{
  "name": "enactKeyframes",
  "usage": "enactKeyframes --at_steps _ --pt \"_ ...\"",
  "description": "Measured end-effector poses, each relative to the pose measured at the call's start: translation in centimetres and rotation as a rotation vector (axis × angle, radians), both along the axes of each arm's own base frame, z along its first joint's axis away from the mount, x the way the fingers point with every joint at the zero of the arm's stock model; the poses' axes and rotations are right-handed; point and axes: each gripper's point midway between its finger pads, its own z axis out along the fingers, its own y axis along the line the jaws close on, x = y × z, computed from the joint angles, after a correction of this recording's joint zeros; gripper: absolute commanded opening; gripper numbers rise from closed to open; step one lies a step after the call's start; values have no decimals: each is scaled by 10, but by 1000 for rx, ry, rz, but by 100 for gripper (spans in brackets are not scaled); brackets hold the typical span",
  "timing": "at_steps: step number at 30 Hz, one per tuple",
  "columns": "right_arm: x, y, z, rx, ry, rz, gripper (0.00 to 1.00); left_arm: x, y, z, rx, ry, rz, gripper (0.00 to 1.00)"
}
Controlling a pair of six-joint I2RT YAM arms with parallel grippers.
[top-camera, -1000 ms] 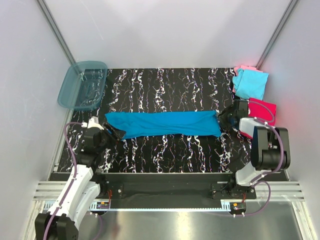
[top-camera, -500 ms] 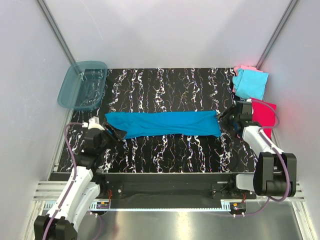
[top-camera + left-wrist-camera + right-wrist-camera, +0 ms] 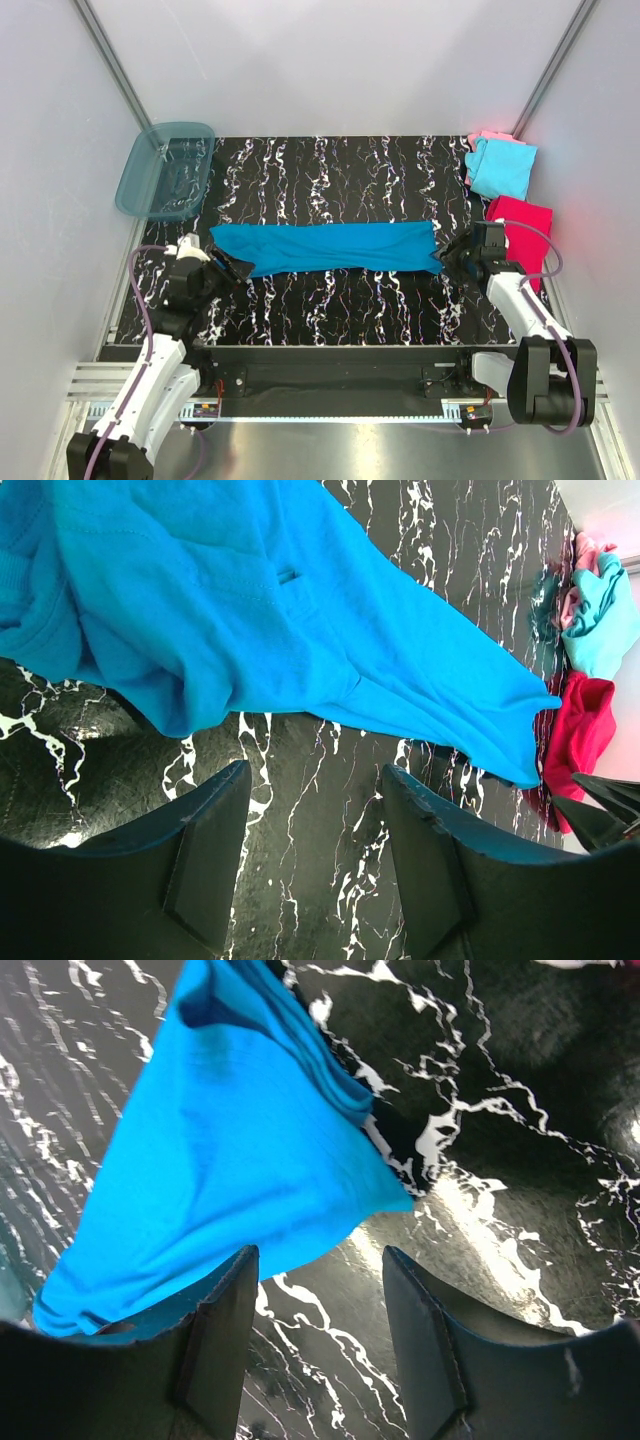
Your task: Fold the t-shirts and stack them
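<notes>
The large teal-blue cloth t-shirt is laid flat as a long band across the middle of the black, white-veined marble tabletop. The left claw is positioned at the band's left end and the right claw at its right end. Both claws are released, with nothing gripped; the cloth lies just ahead of the fingertips.
</notes>
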Motion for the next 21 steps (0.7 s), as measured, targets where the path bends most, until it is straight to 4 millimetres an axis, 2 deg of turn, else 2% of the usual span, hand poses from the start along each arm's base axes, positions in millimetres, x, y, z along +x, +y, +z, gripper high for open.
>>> enactKeyframes --at_steps 4,12,21 --pt "-4 0 -12 5 48 -2 59 0 0 0 0 0 -2 59" --pt "-6 -4 -20 -11 79 -24 59 -1 0 3 -1 -9 -2 58" --pt "-10 -5 -52 -10 184 -30 53 -1 -1 3 -1 -10 -3 59"
